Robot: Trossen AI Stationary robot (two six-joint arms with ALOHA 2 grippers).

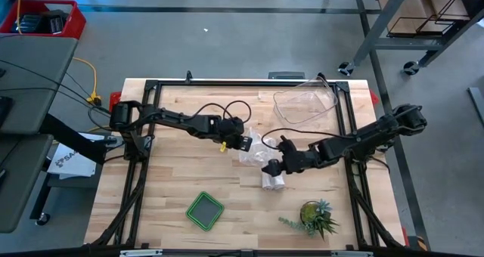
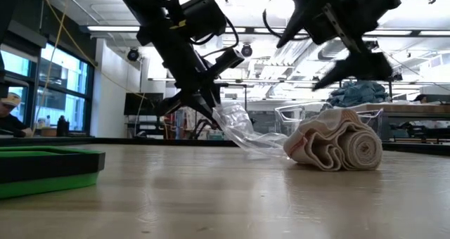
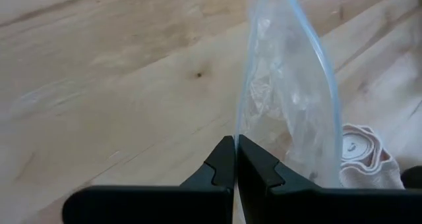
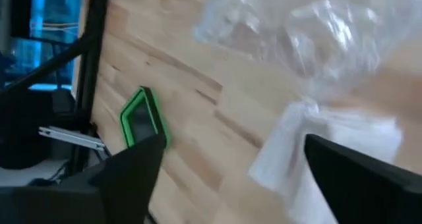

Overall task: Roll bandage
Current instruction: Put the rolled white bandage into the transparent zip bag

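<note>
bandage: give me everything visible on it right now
The bandage is off-white, finely textured gauze, loosely wound into a lumpy roll lying on its side on the wooden table, its spiral end facing the low camera. The clear plastic bag lies against it. The right gripper hovers open just above, not touching.

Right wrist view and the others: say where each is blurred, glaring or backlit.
Right wrist view: motion-smeared, the bandage and plastic bag soft, the open right gripper dark. Left wrist view: sharp at the left gripper, shut on the bag, the wood beyond softer. Low view: bright ceiling lights behind leave both arms in silhouette. High view: even light, faint shadows on the table.
</note>
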